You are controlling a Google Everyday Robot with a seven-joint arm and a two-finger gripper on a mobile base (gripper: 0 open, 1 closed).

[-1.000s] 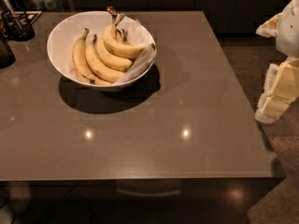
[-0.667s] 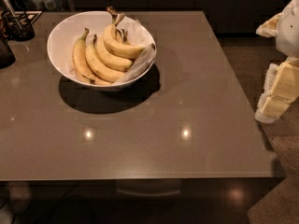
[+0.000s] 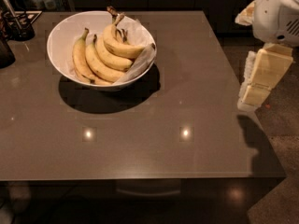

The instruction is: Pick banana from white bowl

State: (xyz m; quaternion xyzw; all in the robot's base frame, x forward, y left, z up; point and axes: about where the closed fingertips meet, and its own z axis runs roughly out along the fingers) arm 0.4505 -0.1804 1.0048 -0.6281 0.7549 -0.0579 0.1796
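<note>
- Currently the pincer [image 3: 256,90] hangs just off the right edge of the surface [image 3: 196,87], well apart from the white bowl [image 3: 60,31]. It is released, not clenched.
- The banana [image 3: 122,48] lies uppermost in the bowl, with its stem pointing toward the far rim.
- Slimmer bananas [image 3: 93,62] lie to its left, on crumpled paper lining [image 3: 140,62].
</note>
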